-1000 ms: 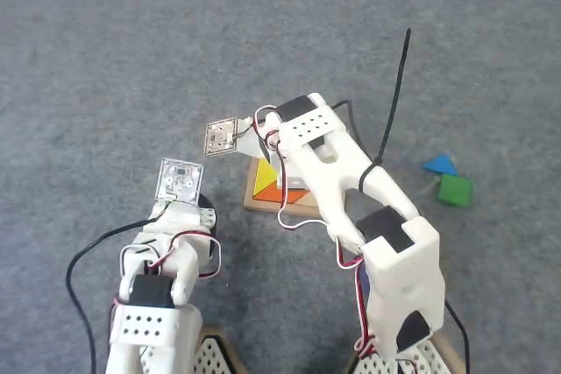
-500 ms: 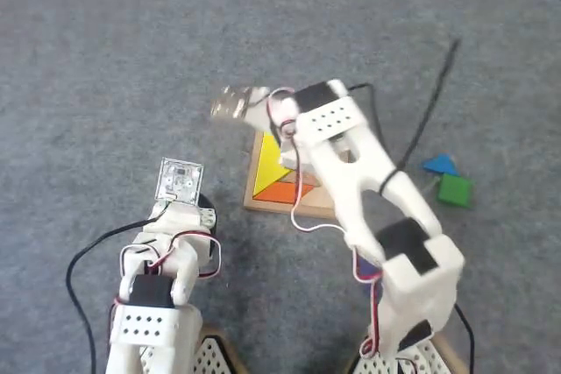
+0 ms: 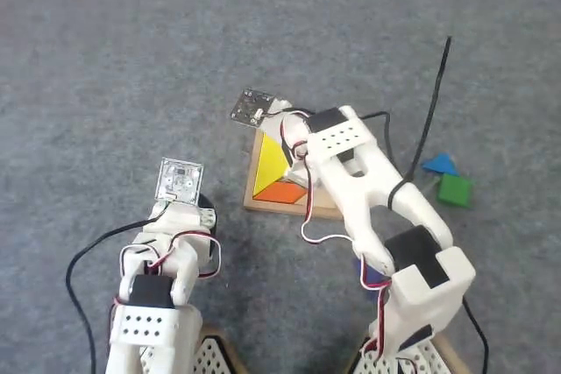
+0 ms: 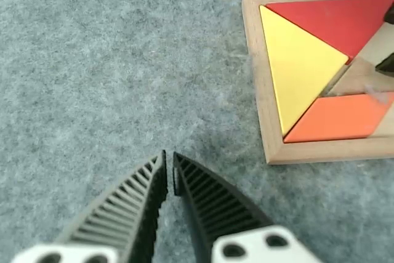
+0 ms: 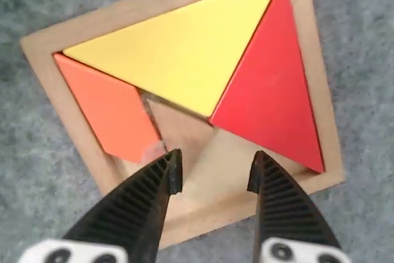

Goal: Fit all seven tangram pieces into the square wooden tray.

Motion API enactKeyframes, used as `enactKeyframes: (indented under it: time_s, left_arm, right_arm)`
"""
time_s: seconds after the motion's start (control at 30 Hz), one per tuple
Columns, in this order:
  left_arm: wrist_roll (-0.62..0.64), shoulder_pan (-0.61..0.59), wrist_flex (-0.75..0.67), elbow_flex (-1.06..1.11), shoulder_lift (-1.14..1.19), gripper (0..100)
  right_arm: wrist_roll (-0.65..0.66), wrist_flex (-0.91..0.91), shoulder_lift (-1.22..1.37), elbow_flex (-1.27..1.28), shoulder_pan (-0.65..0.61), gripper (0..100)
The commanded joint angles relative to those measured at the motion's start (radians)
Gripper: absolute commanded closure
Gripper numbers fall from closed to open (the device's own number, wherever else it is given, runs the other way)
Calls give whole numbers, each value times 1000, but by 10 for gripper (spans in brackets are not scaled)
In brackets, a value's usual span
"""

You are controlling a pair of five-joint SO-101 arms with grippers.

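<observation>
The square wooden tray (image 3: 263,205) lies at mid-table under my right arm (image 3: 351,164). It holds a yellow triangle (image 5: 184,53), a red triangle (image 5: 271,97) and an orange piece (image 5: 111,112); the rest of its floor (image 5: 209,152) is bare wood. My right gripper (image 5: 215,173) hangs open over that bare part, holding nothing. My left gripper (image 4: 167,157) is shut and empty over the carpet, short of the tray's rim (image 4: 253,72). A blue triangle (image 3: 440,164) and a green square (image 3: 456,190) lie loose on the carpet to the right of the tray.
Grey carpet (image 3: 105,76) covers the whole table. A black cable (image 3: 434,102) rises from the right arm near the loose pieces. Both arm bases stand at the near edge.
My right arm has swung a little to the right and its wrist has turned, uncovering more of the yellow piece in the tray. The left arm has not moved.
</observation>
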Motion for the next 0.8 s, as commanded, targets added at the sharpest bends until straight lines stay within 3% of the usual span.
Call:
enactKeyframes:
  time_s: [0.0, 0.37, 0.67, 0.77]
  left_arm:
    - [8, -5, 8, -8, -14, 985]
    - [8, -5, 8, -8, -14, 985]
    - [8, -5, 8, -8, -14, 985]
    - [8, -5, 8, -8, -14, 985]
  right_arm:
    - [-14, -13, -62, -2, 38, 809]
    - [-104, -2, -77, -25, 111, 848]
    - [-241, 268, -440, 11, 435, 847]
    - [-249, 282, -475, 87, 570, 847]
